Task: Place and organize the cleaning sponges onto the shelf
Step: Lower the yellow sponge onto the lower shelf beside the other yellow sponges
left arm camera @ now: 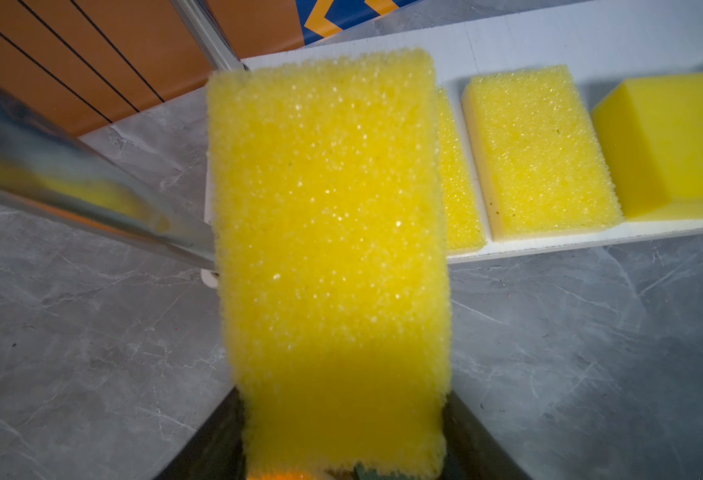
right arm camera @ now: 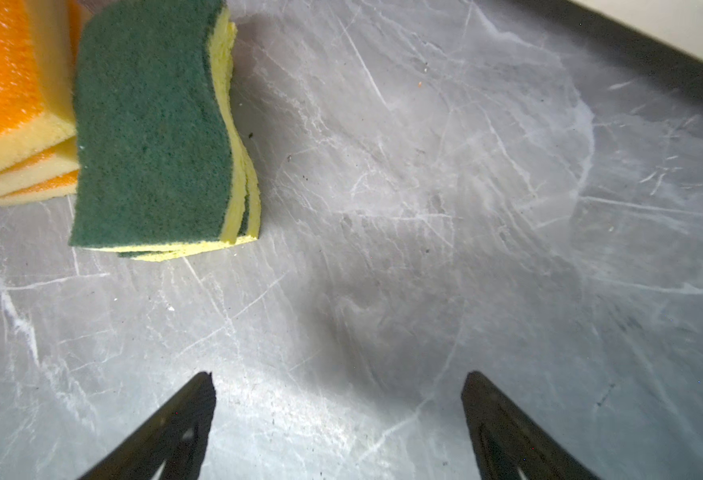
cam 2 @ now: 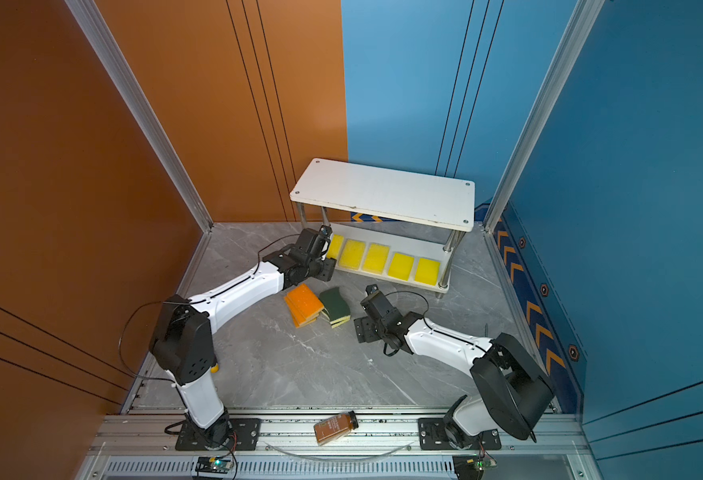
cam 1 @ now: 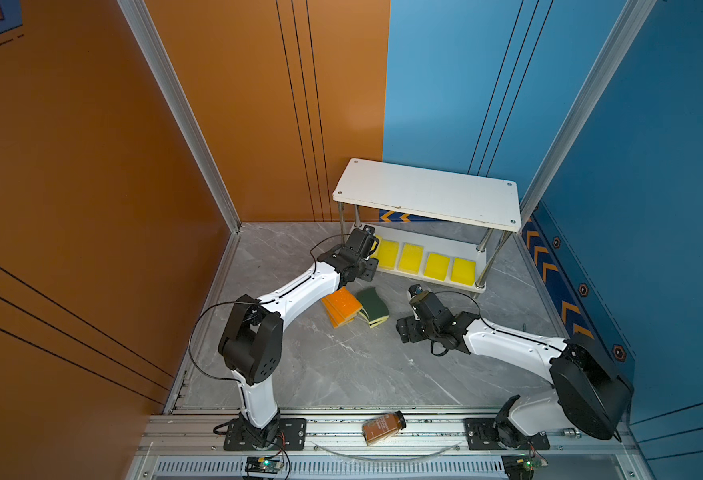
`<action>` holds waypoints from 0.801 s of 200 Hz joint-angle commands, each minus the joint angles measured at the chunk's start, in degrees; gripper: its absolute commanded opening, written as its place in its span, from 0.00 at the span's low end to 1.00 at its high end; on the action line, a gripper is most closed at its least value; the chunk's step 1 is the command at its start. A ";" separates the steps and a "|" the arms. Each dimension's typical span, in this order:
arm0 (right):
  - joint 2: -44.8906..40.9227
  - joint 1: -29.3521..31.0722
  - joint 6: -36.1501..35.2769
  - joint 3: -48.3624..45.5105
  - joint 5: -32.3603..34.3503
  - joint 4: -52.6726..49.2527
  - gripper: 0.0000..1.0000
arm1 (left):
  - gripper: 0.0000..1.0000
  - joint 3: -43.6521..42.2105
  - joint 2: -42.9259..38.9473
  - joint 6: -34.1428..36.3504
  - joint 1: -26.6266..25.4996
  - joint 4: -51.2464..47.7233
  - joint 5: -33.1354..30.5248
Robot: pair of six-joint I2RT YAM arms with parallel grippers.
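Left gripper [left arm camera: 344,392] grasps 1 yellow sponge [left arm camera: 329,216] at the 9 o'clock end of the shelf [cam 1: 424,191], over its lower board beside 4 yellow sponges [cam 1: 437,266]. The left arm stretches toward 1 o'clock. Right gripper [right arm camera: 339,374] is spread wide and empty above the tabletop [right arm camera: 424,208], its arm bent low. The orange stack [cam 1: 341,305] and green stack [cam 1: 372,305] lie at its 9 o'clock. The bottle [cam 1: 384,427] label is unreadable.
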 commanded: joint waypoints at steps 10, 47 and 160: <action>-2.21 -0.65 0.85 -1.23 1.88 -1.40 0.92 | 0.64 2.79 2.77 1.36 0.57 0.07 0.53; -2.95 -0.96 0.94 -2.02 1.86 -1.40 0.92 | 0.65 4.24 4.92 1.00 1.22 0.07 0.66; -4.00 -0.96 1.03 -2.82 1.86 -1.21 0.92 | 0.65 8.28 10.05 -0.02 3.75 0.69 3.28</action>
